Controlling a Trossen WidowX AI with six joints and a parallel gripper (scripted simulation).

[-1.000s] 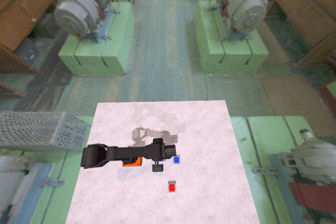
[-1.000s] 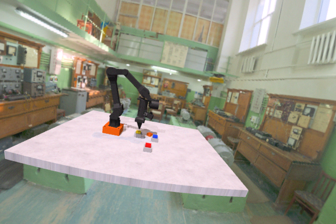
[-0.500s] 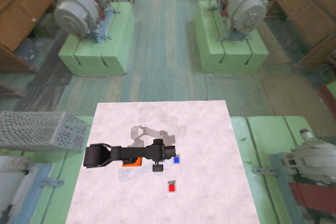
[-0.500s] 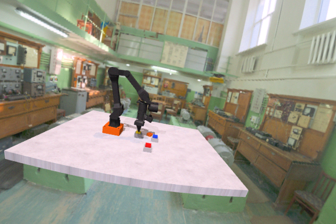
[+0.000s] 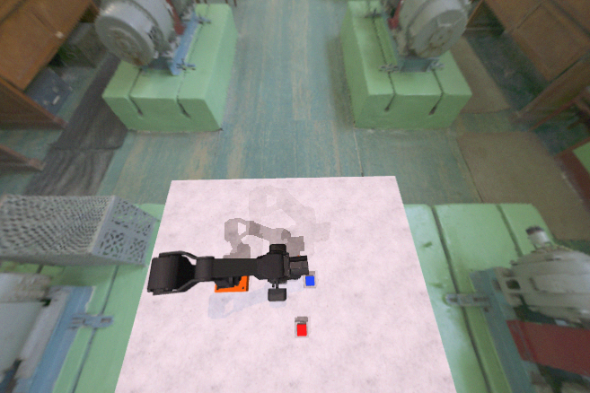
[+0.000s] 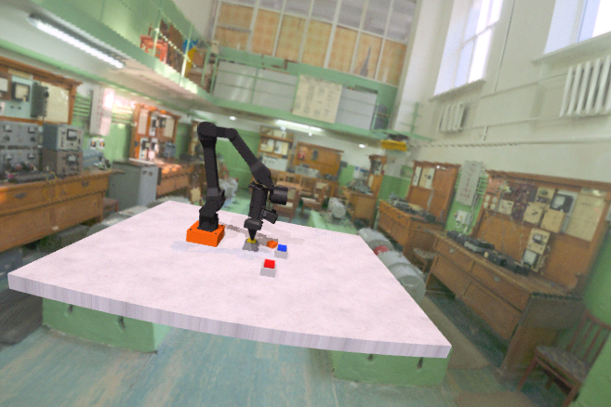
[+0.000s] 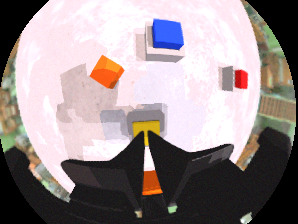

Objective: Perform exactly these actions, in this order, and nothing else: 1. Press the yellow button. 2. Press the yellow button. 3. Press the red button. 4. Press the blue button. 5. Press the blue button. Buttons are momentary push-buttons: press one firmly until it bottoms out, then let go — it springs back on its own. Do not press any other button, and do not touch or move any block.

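Observation:
My gripper (image 6: pixel 252 240) (image 7: pixel 145 133) is shut and points down, its fingertips at the top of the yellow button (image 6: pixel 248 241) (image 7: pixel 145 125). They seem to touch it; how far its cap is down I cannot tell. In the top view the arm hides the yellow button. The blue button (image 5: pixel 310 281) (image 6: pixel 282 248) (image 7: pixel 168 34) stands raised on its light base, farther from the robot base than the yellow one. The red button (image 5: pixel 301 329) (image 6: pixel 269 264) (image 7: pixel 241 79) stands off to the side, also raised.
An orange block (image 6: pixel 272 243) (image 7: pixel 106 73) lies near the yellow and blue buttons, mostly hidden by the arm in the top view. The orange robot base (image 5: pixel 244 283) (image 6: pixel 205 236) stands behind the gripper on the pale table (image 5: pixel 202 352) (image 6: pixel 123 273).

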